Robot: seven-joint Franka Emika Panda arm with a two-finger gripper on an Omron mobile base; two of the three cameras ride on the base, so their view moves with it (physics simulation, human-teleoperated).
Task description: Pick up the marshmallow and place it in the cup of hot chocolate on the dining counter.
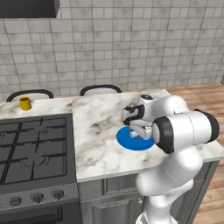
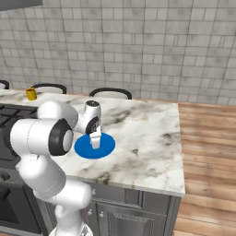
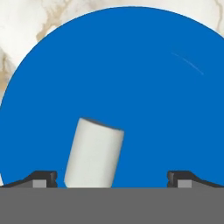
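While the arm reaches low over the white marble table point(image 1: 100, 131), its tool point(image 3: 112, 178) hangs just above a flat round blue plate point(image 3: 144, 92) with its two dark fingertips point(image 3: 43, 178) spread as wide as they go and nothing held between them. Seen from the hand camera, the marshmallow point(image 3: 94, 153) lies on the plate as a stubby off-white cylinder, tilted so that its upper end leans toward one o'clock; it sits between the two tips, closer to the one at nine o'clock, and touches neither. From the left base camera the plate point(image 1: 129, 141) lies near the front edge of the table, partly covered by the tool point(image 1: 139, 131) and by the arm's big white elbow at three o'clock of it. From the right base camera the tool point(image 2: 95, 142) points straight down onto the plate point(image 2: 105, 146). The yellow cup point(image 1: 25, 103) stands well apart from the plate, far off at ten o'clock on the back strip of the table, behind the black gas stove point(image 1: 30, 144); in the right base view the cup point(image 2: 31, 94) shows small at the far left. Two dark chair backs point(image 1: 100, 89) rise behind the table's rear edge against the grey tiled wall.
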